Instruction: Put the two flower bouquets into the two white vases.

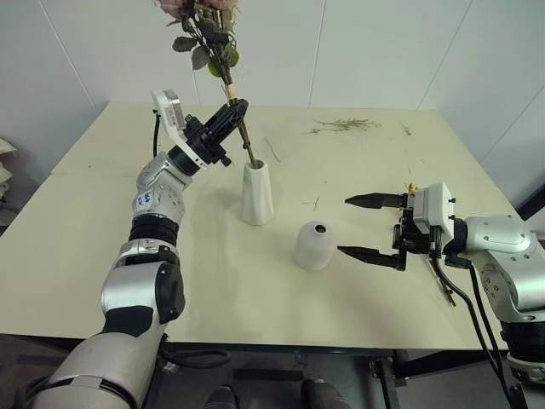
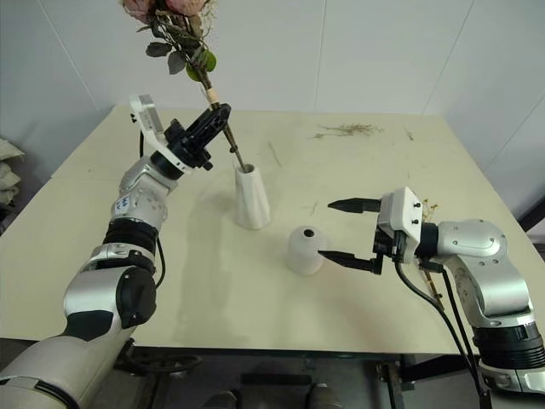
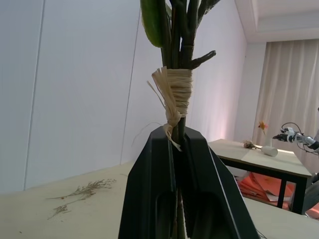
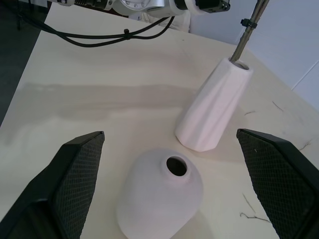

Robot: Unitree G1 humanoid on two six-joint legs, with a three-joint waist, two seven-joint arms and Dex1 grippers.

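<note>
Left gripper (image 1: 232, 113): jaws clamped on the rose bouquet (image 1: 207, 34) stems just below the raffia binding (image 3: 175, 89). Grip sits low on the bunch, probably so the heavy heads stay above and the bare stem ends are free to feed down. Stems run at a slant, lower ends already inside the mouth of the tall cone vase (image 1: 256, 193); bouquet not released, so the arm likely carries its weight. Vase stands upright on the table (image 1: 383, 162).

Short dome vase (image 1: 316, 245): just beside the cone, hole empty.

Right gripper (image 1: 372, 227): jaws wide apart, holding nothing, level, its tips next to the dome vase, not touching. Looks like standby, or ready to steady a vase.

Loose dried sprigs (image 1: 345, 125) at the far edge. Yellow-orange bunch: partly hidden behind the right gripper.
</note>
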